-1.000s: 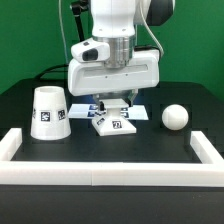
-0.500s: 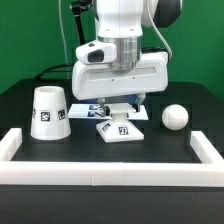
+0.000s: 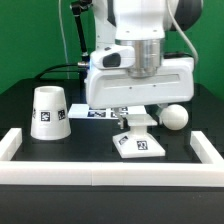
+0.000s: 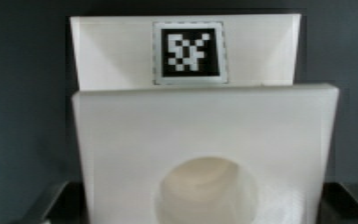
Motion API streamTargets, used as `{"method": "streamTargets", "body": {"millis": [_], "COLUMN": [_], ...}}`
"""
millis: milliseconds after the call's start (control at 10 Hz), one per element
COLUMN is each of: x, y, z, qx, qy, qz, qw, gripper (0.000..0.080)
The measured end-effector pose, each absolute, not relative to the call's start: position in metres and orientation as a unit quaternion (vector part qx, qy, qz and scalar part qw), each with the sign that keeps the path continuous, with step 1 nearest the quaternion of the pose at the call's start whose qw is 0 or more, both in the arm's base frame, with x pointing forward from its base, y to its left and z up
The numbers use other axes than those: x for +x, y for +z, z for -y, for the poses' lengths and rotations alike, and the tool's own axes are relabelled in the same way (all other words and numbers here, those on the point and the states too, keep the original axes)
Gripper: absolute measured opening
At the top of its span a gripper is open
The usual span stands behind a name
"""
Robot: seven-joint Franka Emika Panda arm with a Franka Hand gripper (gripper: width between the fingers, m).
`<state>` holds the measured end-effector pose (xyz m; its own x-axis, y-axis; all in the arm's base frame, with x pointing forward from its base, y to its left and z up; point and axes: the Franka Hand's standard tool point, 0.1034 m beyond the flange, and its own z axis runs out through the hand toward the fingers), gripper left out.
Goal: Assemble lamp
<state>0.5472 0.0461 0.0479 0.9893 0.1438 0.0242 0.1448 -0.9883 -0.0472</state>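
The small square lamp base [image 3: 138, 144] sits right of centre with tags on its sloping sides, low over or on the black table; I cannot tell which. My gripper [image 3: 133, 123] is shut on the base from above. In the wrist view the base [image 4: 190, 110] fills the picture between the gripper [image 4: 197, 206], whose dark fingers [image 4: 48, 204] show at its sides. The cone shade [image 3: 50, 112] stands upright at the exterior view's left. The ball-shaped bulb [image 3: 176, 116] lies at the exterior view's right, close behind the base.
A long white border bar [image 3: 100, 172] runs along the table's front, with short arms at the left [image 3: 12, 143] and right [image 3: 205, 148]. The marker board [image 3: 98, 112] lies behind the gripper, partly hidden by the arm.
The gripper, with the base in it, has moved toward the exterior view's right and toward the front bar. The shade and bulb have not moved.
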Motion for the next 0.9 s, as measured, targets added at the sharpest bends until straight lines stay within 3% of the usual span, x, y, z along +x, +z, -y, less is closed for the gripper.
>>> {"method": "streamTargets", "body": {"millis": [500,900], "x": [0.59,0.605], "y": [0.049,0.049], "z": [-0.085,-0.103], "qx": [-0.998,-0.999], "qy": [-0.029,-0.038], "qz": [0.038,0.003], "qw": [0.029,0.032], "gripper": [0.0537,0.0537]}}
